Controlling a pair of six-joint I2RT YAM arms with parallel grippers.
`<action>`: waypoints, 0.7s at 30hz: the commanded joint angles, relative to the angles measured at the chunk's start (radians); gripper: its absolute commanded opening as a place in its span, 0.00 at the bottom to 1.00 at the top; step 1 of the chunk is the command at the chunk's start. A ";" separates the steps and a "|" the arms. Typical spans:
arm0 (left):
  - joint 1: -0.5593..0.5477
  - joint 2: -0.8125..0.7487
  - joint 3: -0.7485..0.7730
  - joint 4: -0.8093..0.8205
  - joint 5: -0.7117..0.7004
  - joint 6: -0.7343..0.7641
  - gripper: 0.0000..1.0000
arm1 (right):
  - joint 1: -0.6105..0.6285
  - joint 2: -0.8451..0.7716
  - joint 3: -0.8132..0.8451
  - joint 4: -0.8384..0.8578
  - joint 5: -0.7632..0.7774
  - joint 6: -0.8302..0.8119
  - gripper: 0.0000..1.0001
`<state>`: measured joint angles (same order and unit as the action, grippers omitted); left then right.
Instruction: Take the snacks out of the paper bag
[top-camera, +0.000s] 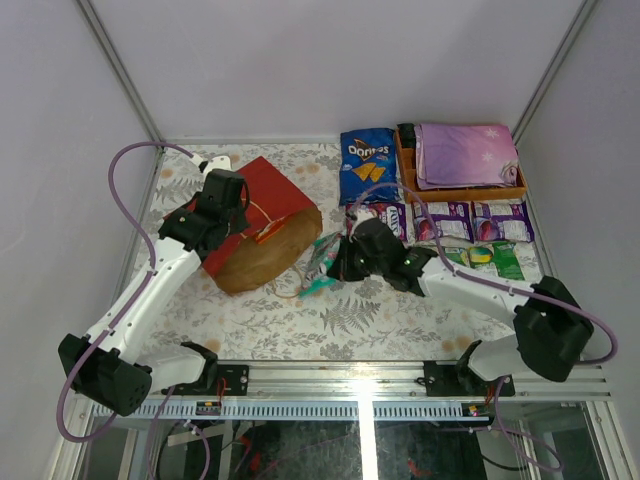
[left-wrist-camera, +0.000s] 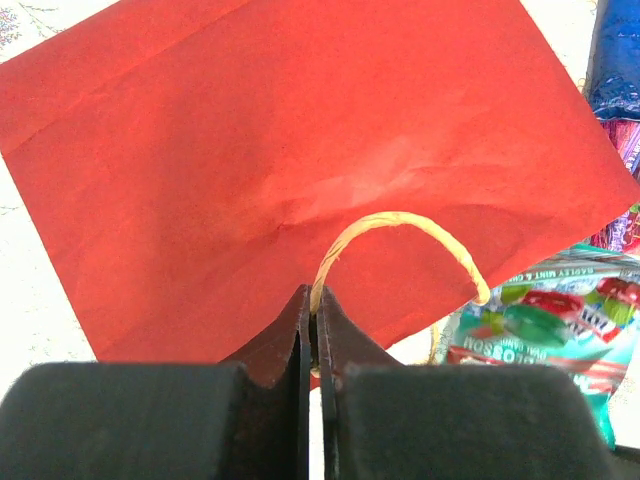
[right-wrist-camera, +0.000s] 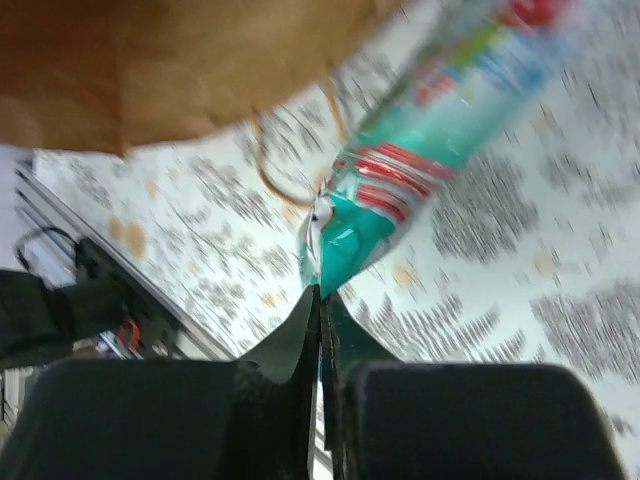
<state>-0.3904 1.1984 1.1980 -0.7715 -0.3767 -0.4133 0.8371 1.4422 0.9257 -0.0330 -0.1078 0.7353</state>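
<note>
Left gripper pinches the thin tan loop handle of the red paper carrier bag — judged flimsy. Right gripper clamps the teal glossy candy packet by its crimped end seam, just outside the bag's mouth — likely light and slippery.

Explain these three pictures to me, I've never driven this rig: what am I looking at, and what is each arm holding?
You have two white robot arms, the left arm and the right arm, bolted at the near edge of the table. The wide picture looks down from above and behind them. The other two come from a camera on each wrist. The left arm's fingers are shut on the tan loop handle of the red paper bag, which lies on its side. The right arm's fingers pinch the edge of a teal packet just outside the bag's mouth. Already out: a blue Doritos bag, purple packs and a green pack. The orange tray holds a folded purple cloth.
</note>
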 joint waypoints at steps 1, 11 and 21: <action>0.014 0.000 -0.013 0.021 -0.014 0.012 0.00 | -0.012 -0.128 -0.183 0.018 -0.047 0.037 0.00; 0.017 0.008 -0.017 0.032 0.036 0.023 0.00 | -0.048 -0.153 -0.286 -0.191 -0.021 -0.069 0.09; 0.016 0.021 -0.019 0.033 0.035 0.027 0.00 | 0.079 -0.157 -0.054 -0.384 0.447 -0.102 1.00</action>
<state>-0.3798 1.2076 1.1866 -0.7712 -0.3405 -0.4049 0.8215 1.2953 0.7128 -0.3462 0.0532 0.6617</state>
